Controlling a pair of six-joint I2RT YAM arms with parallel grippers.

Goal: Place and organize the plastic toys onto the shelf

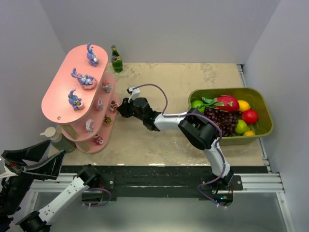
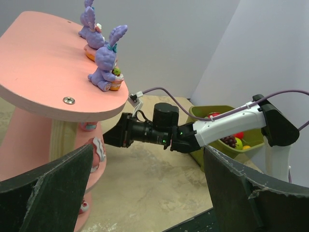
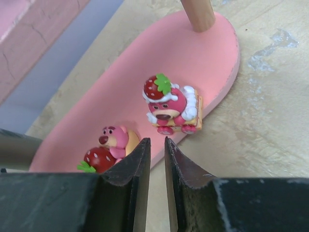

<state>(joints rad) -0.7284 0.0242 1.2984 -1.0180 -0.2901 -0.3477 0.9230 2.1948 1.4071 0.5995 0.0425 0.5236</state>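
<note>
**Right gripper at the bottom tier, two bears standing there**

From above, the shelf [image 1: 55,104] stands at 10 o'clock on the surface [image 1: 159,140]. It carries purple bunnies [image 1: 83,78] on its top and smaller toys on the tiers below. The right gripper [image 1: 120,107] reaches to the low tiers. The fruit tub [image 1: 263,111] is at 3 o'clock, well apart.

In the left wrist view, the left gripper [image 2: 147,159] hangs wide open and empty, near the shelf.

In the right wrist view, the jaws are almost together, with only a thin slit and nothing inside. The bear with the strawberry hat [image 3: 171,108] stands at 12 o'clock, close to the rim of the bottom tier [image 3: 120,87]. The pink bear [image 3: 113,140] is at 9 o'clock. We think it is best to draw back straight toward 6 o'clock and touch neither bear.
</note>
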